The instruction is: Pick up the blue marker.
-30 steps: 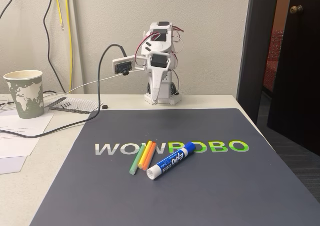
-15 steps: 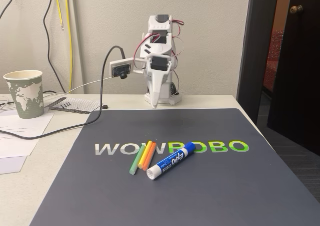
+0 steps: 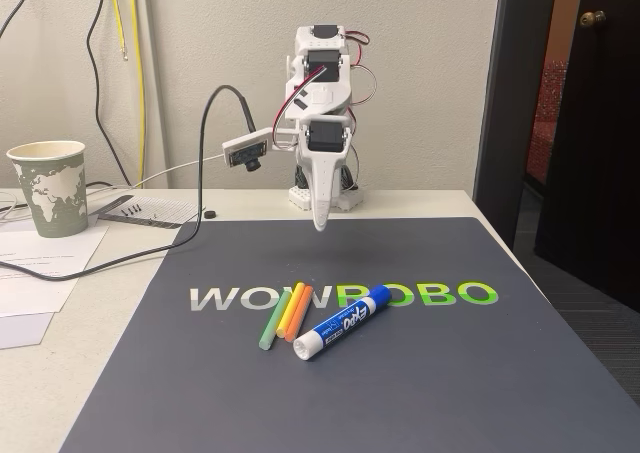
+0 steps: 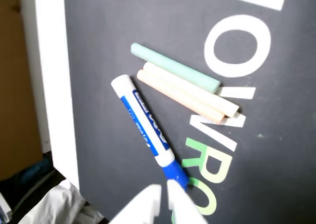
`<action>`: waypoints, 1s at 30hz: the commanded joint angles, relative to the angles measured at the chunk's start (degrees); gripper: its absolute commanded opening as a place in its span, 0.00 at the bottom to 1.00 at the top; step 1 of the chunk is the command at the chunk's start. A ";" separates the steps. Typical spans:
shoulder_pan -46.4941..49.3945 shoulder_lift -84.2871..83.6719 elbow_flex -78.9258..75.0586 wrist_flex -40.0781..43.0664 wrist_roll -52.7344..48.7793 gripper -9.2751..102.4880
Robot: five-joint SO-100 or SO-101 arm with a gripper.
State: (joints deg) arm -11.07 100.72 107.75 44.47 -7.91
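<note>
One blue marker (image 3: 341,323) lies untouched on the dark mat (image 3: 420,373) beside three sticks (image 3: 285,313); the tool (image 3: 320,223), fingers nearly together, hangs above, lining up its approach

Mat (image 3: 420,393): bare along its right edge and near corners; open passage there. Centre: blue marker (image 3: 341,322) lying flat, its far side free. Three sticks (image 3: 285,314) just beside its other side, crowding access there. Paper cup (image 3: 48,187) and cable (image 3: 150,245) stand off the mat's left edge.
</note>
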 commanded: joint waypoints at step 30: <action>-6.24 -20.83 -33.66 34.01 -13.45 0.08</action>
State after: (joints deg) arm -16.61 79.37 77.34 77.26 -19.07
